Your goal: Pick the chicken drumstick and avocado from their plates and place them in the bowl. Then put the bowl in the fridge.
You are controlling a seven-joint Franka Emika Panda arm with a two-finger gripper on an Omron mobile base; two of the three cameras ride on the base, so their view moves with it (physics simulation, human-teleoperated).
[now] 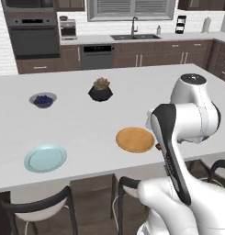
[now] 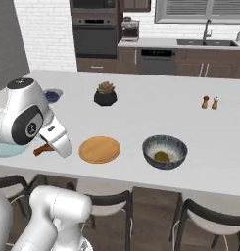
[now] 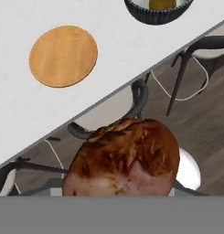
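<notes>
While no writing can be read anywhere, the fingers (image 2: 43, 148) pinch the chicken drumstick (image 3: 125, 160) beside the tan plate (image 2: 99, 149); avocado (image 2: 161, 156) lies in the bowl (image 2: 165, 142).

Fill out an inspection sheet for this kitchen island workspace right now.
Surface: white island counter, bare between items.
Job's things: chicken drumstick held off the plates, seen close in the hand view above the floor and stools past the counter edge; its bone end pokes out beside the arm. Avocado in the bowl. Tan plate and pale blue plate both bare.
Clutter: potted plant, blueberry bowl, two shakers.
Pincer: shut on the chicken drumstick; its tips are hidden behind the meat.
Cables: nothing seen.
Surroundings: stools at the island's near side, wall oven, sink.
</notes>
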